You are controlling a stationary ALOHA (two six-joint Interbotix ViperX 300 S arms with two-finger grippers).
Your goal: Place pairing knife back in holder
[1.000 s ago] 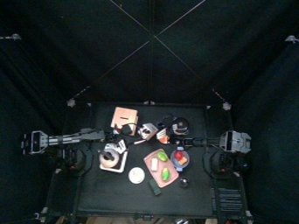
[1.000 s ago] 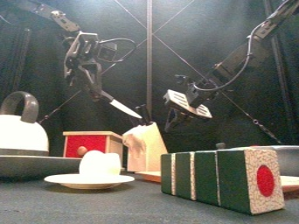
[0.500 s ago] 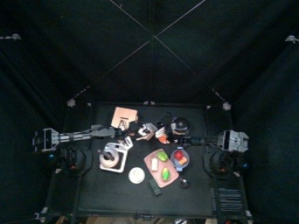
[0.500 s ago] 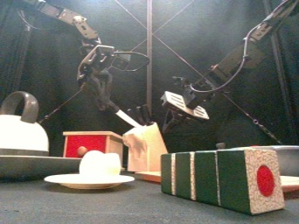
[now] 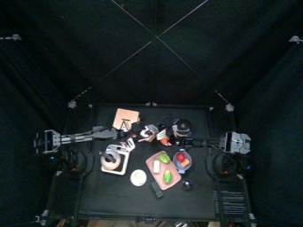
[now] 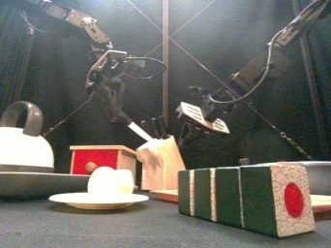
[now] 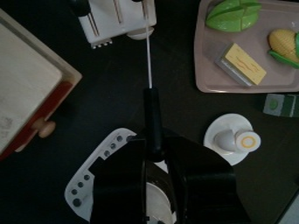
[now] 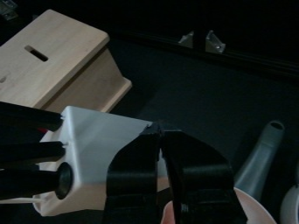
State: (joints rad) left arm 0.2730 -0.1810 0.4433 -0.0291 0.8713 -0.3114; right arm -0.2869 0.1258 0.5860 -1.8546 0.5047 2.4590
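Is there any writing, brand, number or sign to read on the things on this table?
None: no words, brands or numbers can be read in any view.
The nearest to a sign: a plain red disc on the end of the green-and-white block, with no text on it.

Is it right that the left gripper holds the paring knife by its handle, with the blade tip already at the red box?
Not quite. The left gripper does hold the paring knife by its handle, but the blade tip is at the pale knife holder, not the red box. The left wrist view shows this.
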